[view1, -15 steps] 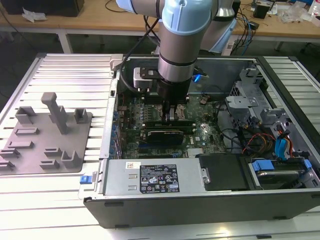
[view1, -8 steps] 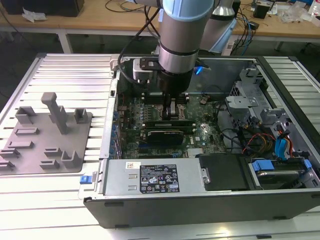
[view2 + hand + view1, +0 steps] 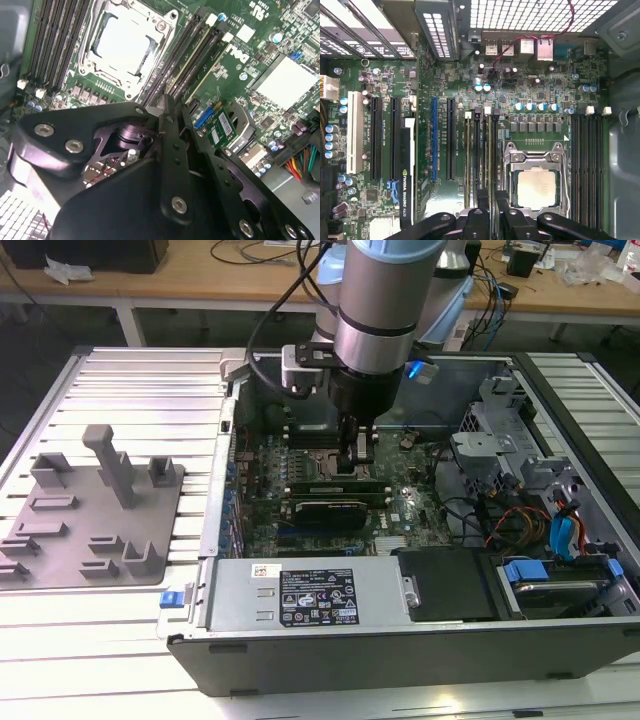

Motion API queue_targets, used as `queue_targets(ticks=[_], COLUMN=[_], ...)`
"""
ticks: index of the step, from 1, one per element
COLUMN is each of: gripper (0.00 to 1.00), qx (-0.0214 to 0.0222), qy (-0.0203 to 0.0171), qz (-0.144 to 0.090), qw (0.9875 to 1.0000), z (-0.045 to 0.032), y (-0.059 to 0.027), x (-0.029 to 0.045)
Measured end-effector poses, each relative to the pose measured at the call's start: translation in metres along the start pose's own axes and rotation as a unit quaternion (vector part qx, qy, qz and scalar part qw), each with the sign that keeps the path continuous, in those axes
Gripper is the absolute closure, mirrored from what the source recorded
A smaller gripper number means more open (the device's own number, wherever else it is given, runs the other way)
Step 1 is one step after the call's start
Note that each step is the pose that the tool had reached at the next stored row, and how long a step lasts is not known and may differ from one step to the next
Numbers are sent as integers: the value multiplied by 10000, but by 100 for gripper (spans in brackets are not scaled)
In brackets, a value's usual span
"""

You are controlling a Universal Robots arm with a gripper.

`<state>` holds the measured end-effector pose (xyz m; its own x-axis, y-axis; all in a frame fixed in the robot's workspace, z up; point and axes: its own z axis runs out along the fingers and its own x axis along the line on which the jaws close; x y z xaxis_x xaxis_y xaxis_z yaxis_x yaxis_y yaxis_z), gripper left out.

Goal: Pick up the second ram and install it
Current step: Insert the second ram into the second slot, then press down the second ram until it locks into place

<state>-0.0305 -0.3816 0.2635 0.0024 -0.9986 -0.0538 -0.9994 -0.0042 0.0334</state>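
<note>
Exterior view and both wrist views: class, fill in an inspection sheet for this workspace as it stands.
Surface: slatted metal table carrying an open computer case.
Job's things: ram sticks stand in slots beside the processor; which one is the second cannot be told.
Clutter: grey holder tray at the exterior view's left.
Grippers: gripper lowered into the case, over the ram slots.
Cables: coloured wires inside the case; black cables along the arm.
Surroundings: workbench behind.
</note>
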Motion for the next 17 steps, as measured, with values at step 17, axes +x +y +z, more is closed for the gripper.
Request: queue_targets(ticks=[17], gripper=[92], qx=[12], qy=[0], qz=[0], qw=[10000], z=[0], y=[1], x=[1])
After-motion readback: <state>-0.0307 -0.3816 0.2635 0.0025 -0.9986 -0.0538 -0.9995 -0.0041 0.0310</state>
